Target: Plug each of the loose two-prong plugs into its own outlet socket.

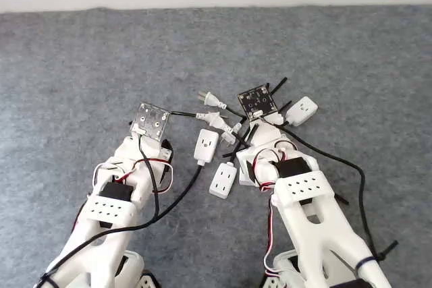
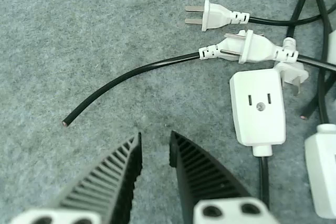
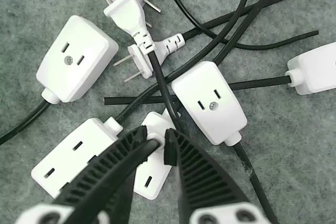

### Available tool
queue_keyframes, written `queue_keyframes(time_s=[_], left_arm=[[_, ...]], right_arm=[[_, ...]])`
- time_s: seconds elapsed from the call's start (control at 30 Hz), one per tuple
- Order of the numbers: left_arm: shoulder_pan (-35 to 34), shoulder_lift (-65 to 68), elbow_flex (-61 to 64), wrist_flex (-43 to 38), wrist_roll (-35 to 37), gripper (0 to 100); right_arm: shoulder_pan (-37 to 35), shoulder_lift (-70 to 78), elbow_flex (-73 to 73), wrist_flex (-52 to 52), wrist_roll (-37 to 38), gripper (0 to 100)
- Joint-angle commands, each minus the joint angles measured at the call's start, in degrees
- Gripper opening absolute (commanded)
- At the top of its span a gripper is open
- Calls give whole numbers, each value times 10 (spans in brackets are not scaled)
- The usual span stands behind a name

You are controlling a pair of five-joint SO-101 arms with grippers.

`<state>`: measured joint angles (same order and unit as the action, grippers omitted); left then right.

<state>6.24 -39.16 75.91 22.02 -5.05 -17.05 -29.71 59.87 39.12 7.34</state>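
**Plugs loose beside a crowded pile**

A loose plug (image 2: 218, 15) lies just beside a second plug (image 2: 254, 48) on the grey carpet (image 1: 81, 65), among crossing cords (image 2: 131, 73). The right gripper (image 3: 155, 137) pinches one socket's (image 3: 155, 174) neck inside the tangle. The left gripper (image 2: 156, 142) hovers parted and empty over bare carpet nearby.

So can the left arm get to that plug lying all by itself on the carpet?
Probably yes. The two-prong plug lies free on the carpet ahead of the left gripper, which is open and holds nothing. Only a black cable and another plug lie flat between them.
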Motion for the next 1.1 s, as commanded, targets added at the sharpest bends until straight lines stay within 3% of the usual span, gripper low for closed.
queue_keyframes(time_s=[0.0,0.23,0.47,0.73,0.87,1.07], left_arm=[[-4,-7,-2,-16,4,79],[-4,-7,-2,-16,4,80],[-4,-7,-2,-16,4,80],[-4,-7,-1,-16,4,80],[-4,-7,-1,-16,4,80],[-4,-7,-1,-16,4,80]], right_arm=[[0,27,1,27,14,14],[-19,-8,9,44,28,227],[-44,-34,25,55,23,233],[-74,-27,26,12,-49,234],[-84,29,-2,1,-49,234],[-84,158,-106,70,-50,229]])
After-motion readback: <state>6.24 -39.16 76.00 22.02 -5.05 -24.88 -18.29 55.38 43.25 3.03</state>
